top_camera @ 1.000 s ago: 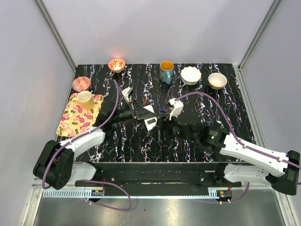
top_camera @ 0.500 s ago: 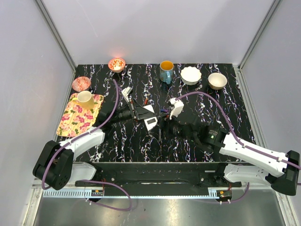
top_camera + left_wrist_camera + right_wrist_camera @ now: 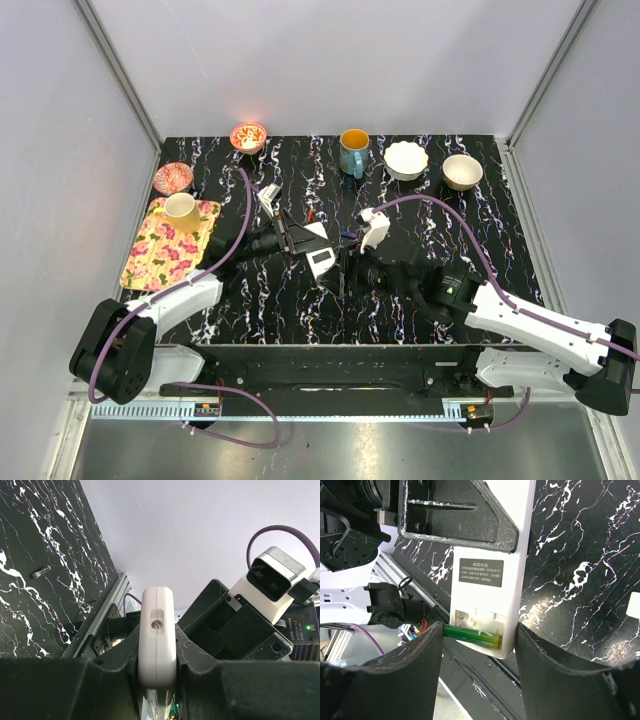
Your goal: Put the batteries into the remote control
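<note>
My left gripper (image 3: 300, 240) (image 3: 158, 662) is shut on the white remote control (image 3: 319, 258) (image 3: 158, 630) (image 3: 490, 565) and holds it above the table, plain back up and battery bay uncovered. A green battery (image 3: 472, 634) lies across the bay's end slot, its left end sticking out past the remote's edge. My right gripper (image 3: 343, 268) (image 3: 480, 640) straddles that end of the remote. Its left finger (image 3: 420, 655) touches the battery's protruding end. A thin gap separates its right finger (image 3: 545, 650) from the remote's side. Another battery (image 3: 40, 572) lies loose on the black table.
A small white cover piece (image 3: 634, 605) lies on the table to the right. A floral tray (image 3: 160, 250) with a yellow cup (image 3: 182, 210) stands at the left. Two red bowls (image 3: 248, 135) (image 3: 173, 177), a blue mug (image 3: 353, 150) and two pale bowls (image 3: 406, 158) (image 3: 462, 170) line the back.
My right gripper has not shifted sideways, but its jaws have narrowed. The left arm and the remote have stayed still.
</note>
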Robot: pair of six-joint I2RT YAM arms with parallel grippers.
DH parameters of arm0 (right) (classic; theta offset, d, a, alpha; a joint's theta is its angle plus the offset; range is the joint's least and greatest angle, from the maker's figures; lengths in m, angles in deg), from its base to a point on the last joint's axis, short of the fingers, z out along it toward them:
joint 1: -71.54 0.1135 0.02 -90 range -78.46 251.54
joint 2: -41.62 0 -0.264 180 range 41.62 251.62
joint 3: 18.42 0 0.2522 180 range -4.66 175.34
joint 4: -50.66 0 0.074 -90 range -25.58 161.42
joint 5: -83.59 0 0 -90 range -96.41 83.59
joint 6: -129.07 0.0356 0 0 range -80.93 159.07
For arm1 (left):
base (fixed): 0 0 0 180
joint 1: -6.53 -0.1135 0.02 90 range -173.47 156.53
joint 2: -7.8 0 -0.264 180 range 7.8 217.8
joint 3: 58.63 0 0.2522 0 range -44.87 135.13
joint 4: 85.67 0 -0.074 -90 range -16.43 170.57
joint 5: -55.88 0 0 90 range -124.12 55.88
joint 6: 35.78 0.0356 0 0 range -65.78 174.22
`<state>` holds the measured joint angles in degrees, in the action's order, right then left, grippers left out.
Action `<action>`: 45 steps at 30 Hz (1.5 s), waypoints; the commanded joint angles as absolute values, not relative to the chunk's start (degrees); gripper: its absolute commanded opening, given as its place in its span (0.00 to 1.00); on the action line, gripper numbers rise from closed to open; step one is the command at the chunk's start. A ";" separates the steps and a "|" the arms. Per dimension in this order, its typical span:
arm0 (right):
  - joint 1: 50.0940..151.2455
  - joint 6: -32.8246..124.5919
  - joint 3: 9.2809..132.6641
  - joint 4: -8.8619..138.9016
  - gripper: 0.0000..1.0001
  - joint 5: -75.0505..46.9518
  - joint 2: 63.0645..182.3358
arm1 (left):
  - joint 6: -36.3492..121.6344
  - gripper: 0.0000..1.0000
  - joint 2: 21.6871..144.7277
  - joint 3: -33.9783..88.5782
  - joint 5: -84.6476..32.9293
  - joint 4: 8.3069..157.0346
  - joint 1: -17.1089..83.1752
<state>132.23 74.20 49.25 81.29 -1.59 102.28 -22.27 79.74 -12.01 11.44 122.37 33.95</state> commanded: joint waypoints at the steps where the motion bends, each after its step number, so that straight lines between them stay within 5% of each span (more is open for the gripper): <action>1: 131.57 74.75 48.51 79.45 0.59 -1.75 101.30 | -22.60 0.00 77.59 -11.74 10.70 126.71 33.60; 31: 131.04 74.40 46.31 80.77 0.41 -4.39 100.33 | -26.81 0.00 77.94 -9.71 12.72 131.37 31.94; 45: 130.96 73.52 45.96 81.03 0.25 -6.23 101.29 | -27.87 0.00 78.29 -9.19 12.90 132.25 31.76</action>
<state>131.09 75.03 47.06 77.48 -3.53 100.82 -25.13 79.50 -12.01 12.71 124.42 32.66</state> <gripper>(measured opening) 0.542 0.260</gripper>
